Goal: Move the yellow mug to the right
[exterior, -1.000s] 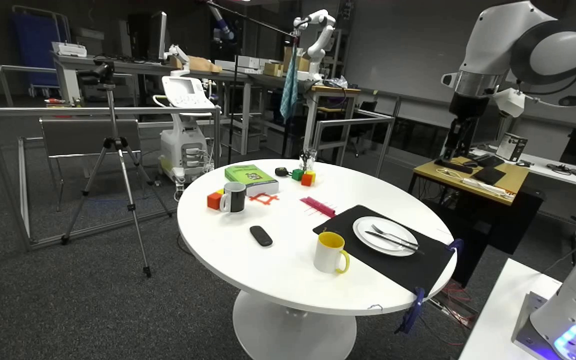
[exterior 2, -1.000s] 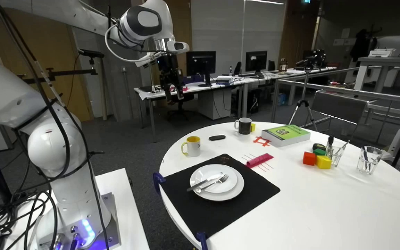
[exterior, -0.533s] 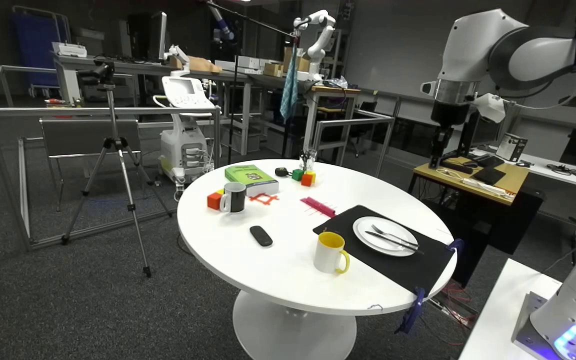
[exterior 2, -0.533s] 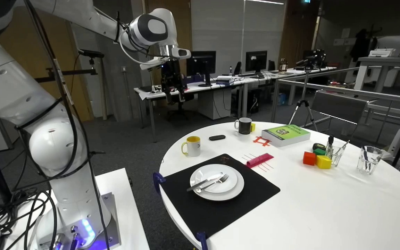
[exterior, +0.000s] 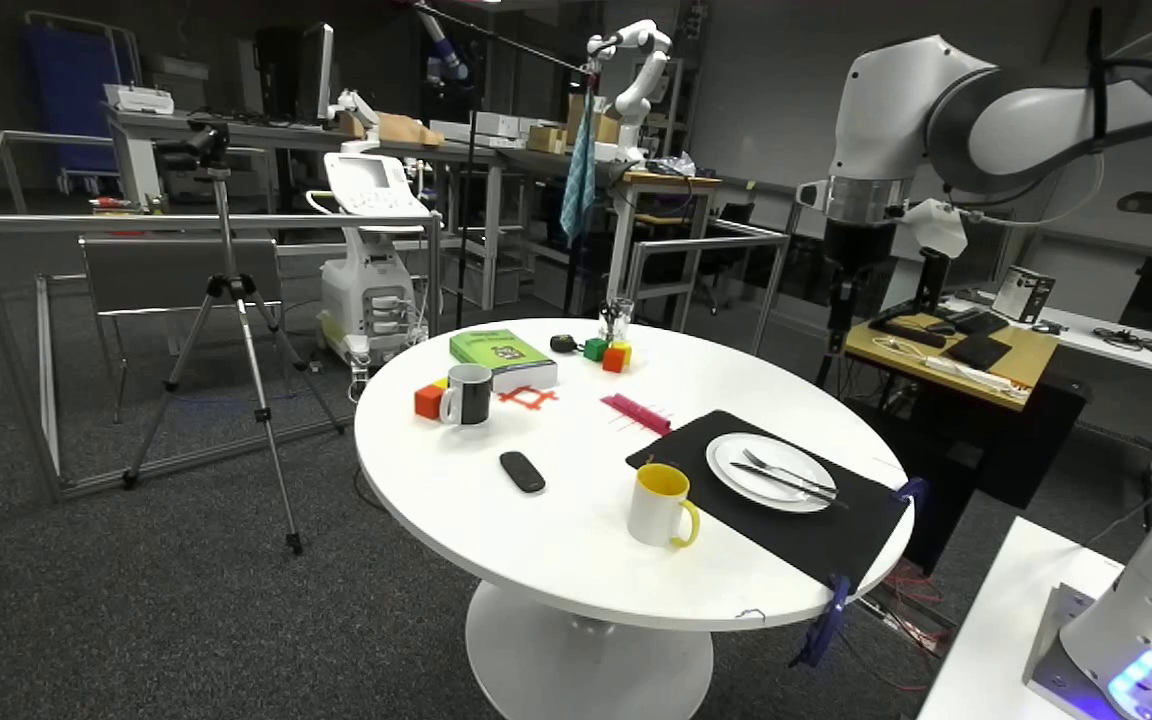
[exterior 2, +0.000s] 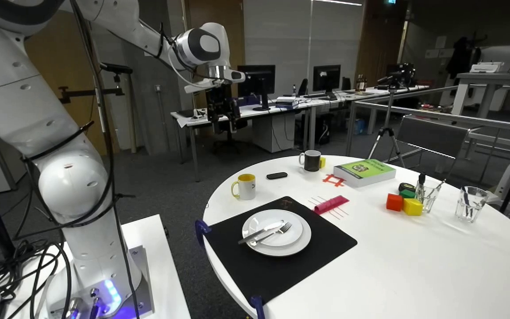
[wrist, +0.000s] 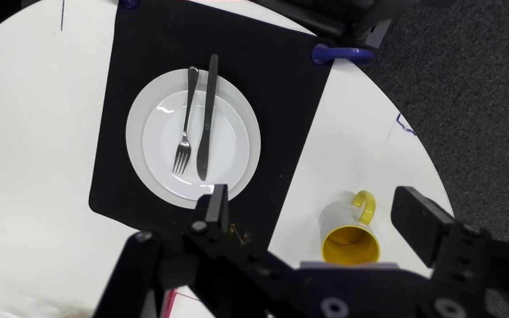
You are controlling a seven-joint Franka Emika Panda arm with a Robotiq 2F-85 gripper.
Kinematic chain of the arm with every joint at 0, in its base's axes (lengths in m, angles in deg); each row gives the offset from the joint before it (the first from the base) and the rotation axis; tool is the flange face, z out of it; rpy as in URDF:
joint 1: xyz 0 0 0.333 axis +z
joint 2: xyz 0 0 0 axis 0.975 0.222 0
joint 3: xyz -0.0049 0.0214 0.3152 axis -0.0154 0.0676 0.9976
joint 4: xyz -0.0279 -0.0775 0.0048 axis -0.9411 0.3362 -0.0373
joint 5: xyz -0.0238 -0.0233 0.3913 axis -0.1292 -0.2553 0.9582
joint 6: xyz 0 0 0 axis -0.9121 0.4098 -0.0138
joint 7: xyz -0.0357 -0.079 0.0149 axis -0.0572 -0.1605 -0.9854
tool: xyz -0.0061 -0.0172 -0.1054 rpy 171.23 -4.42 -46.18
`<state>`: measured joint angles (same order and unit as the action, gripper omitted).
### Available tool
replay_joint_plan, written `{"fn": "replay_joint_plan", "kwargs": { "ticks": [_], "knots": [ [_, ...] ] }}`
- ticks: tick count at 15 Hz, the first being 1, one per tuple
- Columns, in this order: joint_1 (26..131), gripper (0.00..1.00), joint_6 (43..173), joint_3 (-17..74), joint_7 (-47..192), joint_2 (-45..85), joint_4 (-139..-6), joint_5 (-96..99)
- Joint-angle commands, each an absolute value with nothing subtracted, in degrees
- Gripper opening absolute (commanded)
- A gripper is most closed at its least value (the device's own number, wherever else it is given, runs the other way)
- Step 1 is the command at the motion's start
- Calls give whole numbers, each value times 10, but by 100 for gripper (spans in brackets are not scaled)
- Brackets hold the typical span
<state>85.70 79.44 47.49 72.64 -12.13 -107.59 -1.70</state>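
Note:
The yellow mug (exterior: 658, 504), white outside with a yellow inside and handle, stands upright on the round white table in both exterior views, beside the black mat. High above the table my gripper (exterior 2: 224, 126) hangs with its fingers pointing down, well apart from the mug. Seen in the wrist view, the gripper (wrist: 312, 190) is wide open, and the mug (wrist: 347, 240) appears below, in the gap between the fingers, touched by neither. Its yellow handle (wrist: 366, 206) points toward the table's edge. The gripper's body overlaps the near rim of the mug in that view.
Next to the mug, a black mat (exterior 2: 321, 254) carries white plates (exterior 2: 301, 243) with a knife and fork. A dark remote (exterior: 522, 472), a black-and-white mug (exterior: 474, 397), a green book (exterior: 501, 348), colored blocks (exterior 2: 394, 202) and glasses (exterior 2: 470, 204) share the table. Blue clamps (exterior 2: 200, 231) grip its edge.
My arm has swung out toward the table, the gripper moving left and lower in an exterior view. It stays open. The mug and the other table things have not moved.

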Motion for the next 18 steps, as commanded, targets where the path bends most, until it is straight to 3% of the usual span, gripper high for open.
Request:
{"fn": "replay_joint_plan", "kwargs": {
  "ticks": [1,9,18],
  "knots": [
    [870,100,788,480,748,-76,-1036,-24],
    [902,100,785,493,803,12,-1002,-4],
    [912,100,800,487,806,21,-1020,-1]
  ]
}}
